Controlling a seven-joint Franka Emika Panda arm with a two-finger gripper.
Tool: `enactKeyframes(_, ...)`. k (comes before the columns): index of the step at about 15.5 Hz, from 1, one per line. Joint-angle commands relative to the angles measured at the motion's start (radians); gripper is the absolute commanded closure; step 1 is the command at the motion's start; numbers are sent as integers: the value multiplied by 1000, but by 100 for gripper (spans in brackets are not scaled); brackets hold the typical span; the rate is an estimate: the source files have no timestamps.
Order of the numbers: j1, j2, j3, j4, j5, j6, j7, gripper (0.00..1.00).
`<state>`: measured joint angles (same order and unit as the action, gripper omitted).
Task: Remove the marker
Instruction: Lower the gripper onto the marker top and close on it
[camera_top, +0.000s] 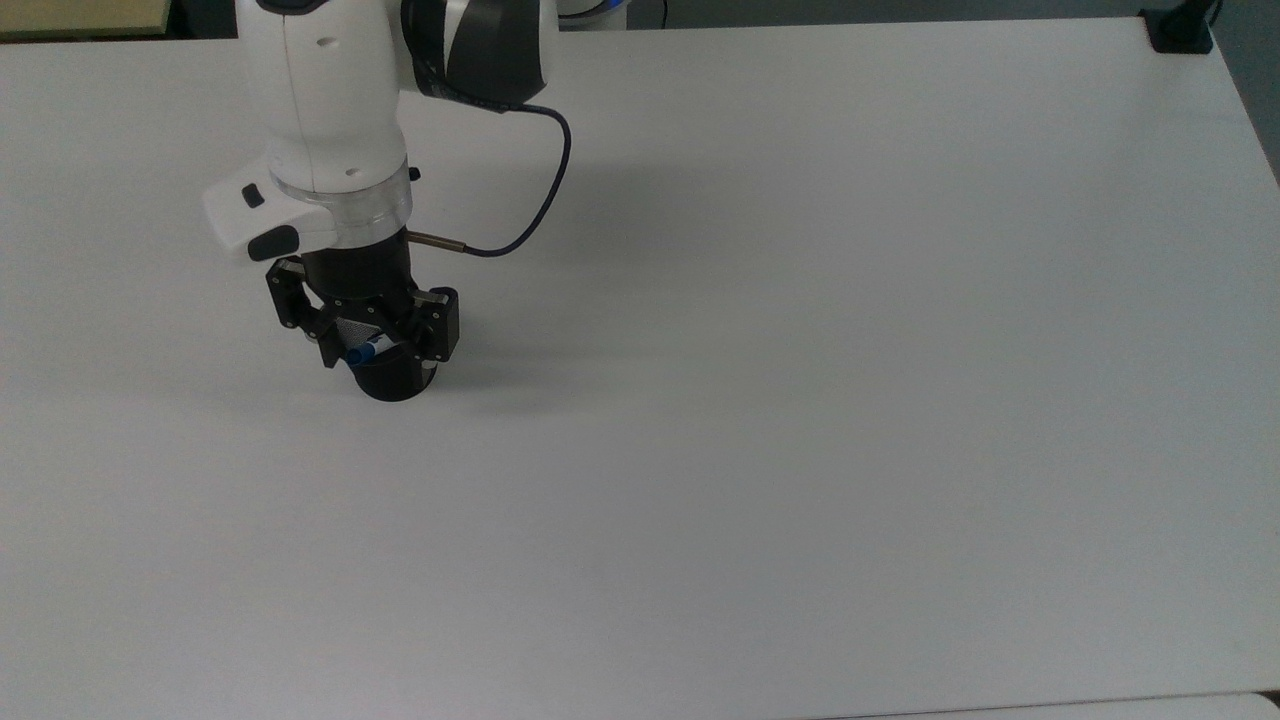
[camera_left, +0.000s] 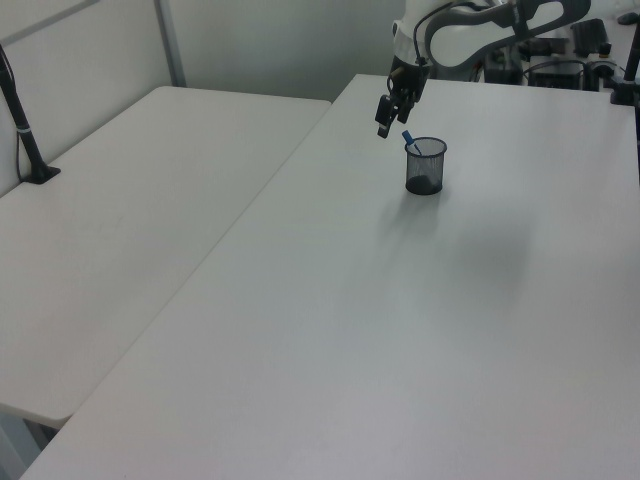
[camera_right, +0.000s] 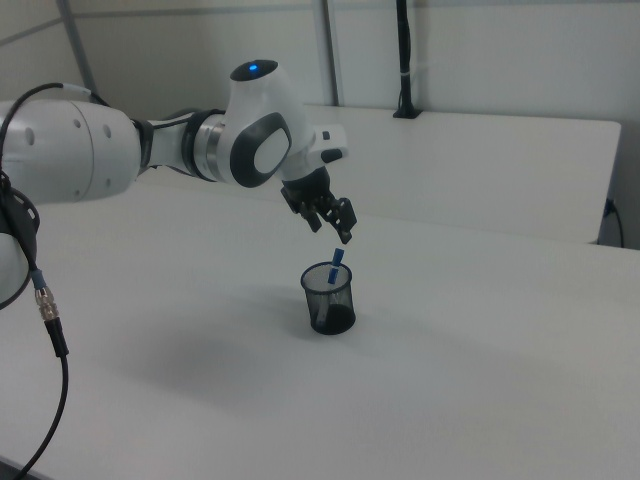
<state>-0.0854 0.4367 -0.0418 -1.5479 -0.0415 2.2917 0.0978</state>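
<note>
In the top view, the black mesh cup stands on the white surface, and everything else is placed against it. The marker leans inside the cup, its blue cap at the rim on the top view's left. The end effector sits directly over the cup's mouth, its two black fingers spread apart, one on each side of the opening, gripping nothing. The white arm rises behind the cup toward the top edge, with a dark cable looping off on the top view's right of the cup.

In the left view, the cup stands on the far part of the surface. The marker pokes its blue end above the rim on the left view's left. The end effector hangs just above and to the left view's left of the cup, clear of the marker.

In the right view, the cup is upright with the marker tilted inside it, blue tip above the rim. The end effector hovers just above that tip, fingers parted and not touching it. The arm stretches away from the cup toward the right view's left.
</note>
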Motion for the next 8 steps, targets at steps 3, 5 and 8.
enactKeyframes(3, -11, -6, -7, -9, 0, 14, -70, 27)
enactKeyframes(5, -11, -4, -7, -11, 0, 9, -105, 28)
enactKeyframes(8, -8, -6, -7, -14, -1, -11, -128, 31)
